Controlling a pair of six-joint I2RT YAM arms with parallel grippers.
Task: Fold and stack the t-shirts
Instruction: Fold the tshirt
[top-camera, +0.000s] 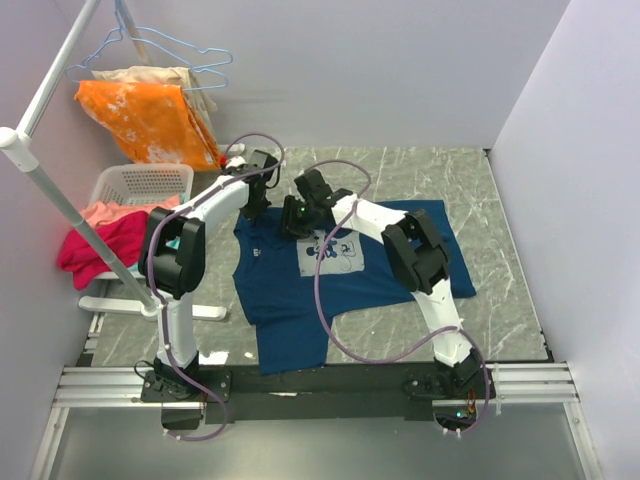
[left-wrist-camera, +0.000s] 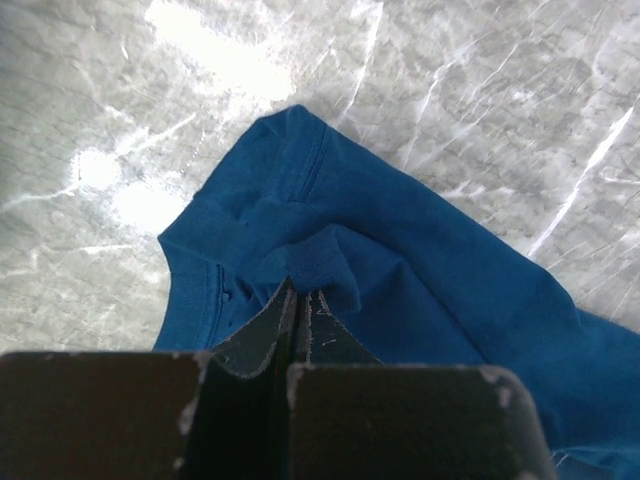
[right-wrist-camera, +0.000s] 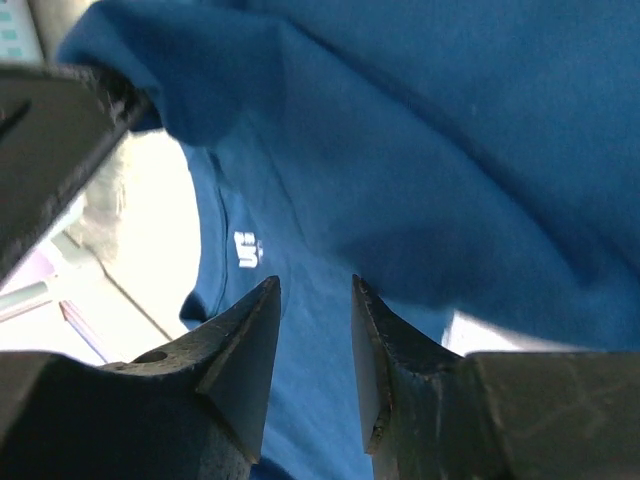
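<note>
Black fingers of the left gripper (left-wrist-camera: 298, 292) fill the bottom of the left wrist view. The jaws are pressed together with no gap, and a small ridge of navy cloth is pinched at their tips. The cloth belongs to the t-shirt (left-wrist-camera: 420, 280), gripped near a stitched hem at a rounded corner (sleeve or shoulder, cannot tell which).

Right gripper (right-wrist-camera: 315, 290): jaws stand partly apart with a clear gap. Nothing sits between the fingers (right-wrist-camera: 245, 350); blue fabric shows through the gap, below them. Small white lettering (right-wrist-camera: 246, 251) is visible on the shirt just beyond the left fingertip.

Top view: the t-shirt (top-camera: 300, 305) lies spread on the grey marbled table (top-camera: 500, 300), chest up, with its pale square print (top-camera: 338, 250) roughly central. Its hem end lies toward the right. Both grippers are at the far side, toward the collar end on the left: the left gripper (top-camera: 256, 203) at the shirt's far left edge, the right gripper (top-camera: 293, 217) just beside it over the cloth.

Left of the table:
- a white laundry basket (top-camera: 140, 183)
- a red garment (top-camera: 92, 238) draped over the basket's side
- an orange garment (top-camera: 150, 122) hanging from a clothes rail (top-camera: 55, 195)
</note>
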